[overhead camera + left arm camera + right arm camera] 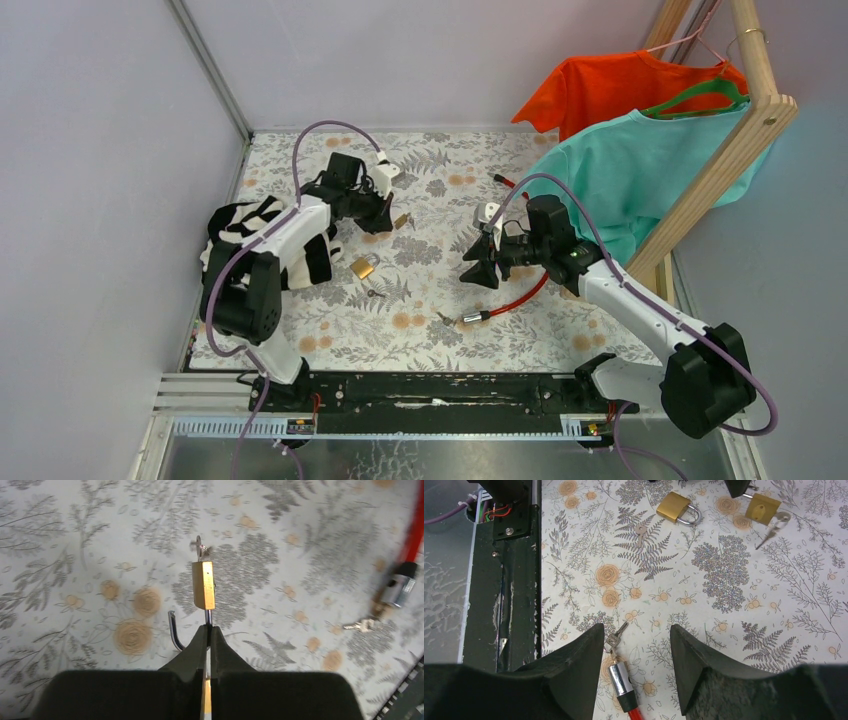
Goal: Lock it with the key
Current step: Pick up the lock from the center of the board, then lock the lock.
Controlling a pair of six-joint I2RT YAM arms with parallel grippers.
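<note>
My left gripper (209, 628) is shut on the open steel shackle (175, 630) of a small brass padlock (203, 585). The padlock hangs clear of the table, and a key (200, 546) sticks out of its far end. From above, this padlock (401, 220) is at the left gripper (388, 215), mid-table. My right gripper (636, 635) is open and holds nothing. It hovers over the red cable lock's metal end (622, 682) and its small keys (616, 636). A second brass padlock (676, 507), its shackle closed, lies near a loose key (640, 532).
A black-and-white striped cloth (250, 235) lies at the left. A wooden rack (740, 130) at the right carries a teal shirt (630, 175) and an orange shirt (610, 90). The red cable (520, 295) curves under the right arm. A black rail (440, 390) runs along the near edge.
</note>
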